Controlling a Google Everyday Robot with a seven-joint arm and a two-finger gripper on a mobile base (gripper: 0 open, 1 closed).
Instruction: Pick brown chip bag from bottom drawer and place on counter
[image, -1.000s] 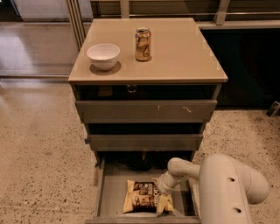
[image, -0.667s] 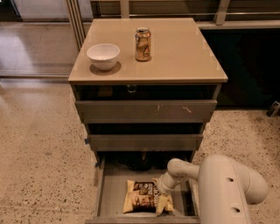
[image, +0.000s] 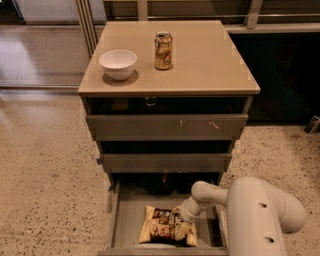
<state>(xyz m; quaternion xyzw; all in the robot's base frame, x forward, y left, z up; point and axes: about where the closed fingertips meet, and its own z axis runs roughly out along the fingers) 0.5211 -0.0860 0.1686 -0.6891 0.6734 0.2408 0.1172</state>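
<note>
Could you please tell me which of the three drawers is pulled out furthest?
The bottom drawer: its floor shows, holding the brown chip bag, with the gripper at the bag's right side. The two upper drawers show only a dark strip above their fronts.

Arm (image: 260, 220): smooth off-white shell, matte finish. The big link is a fat rounded cylinder with a domed end at the right. Two small dark oval holes (image: 259, 205) sit in its near face, one above the other. A slimmer tube (image: 207, 192) in the same off-white branches off it, with a rounded elbow. Gripper (image: 181, 224): pale, at the tube's end, low in the bottom drawer (image: 131, 207), near its front edge and right of centre.
</note>
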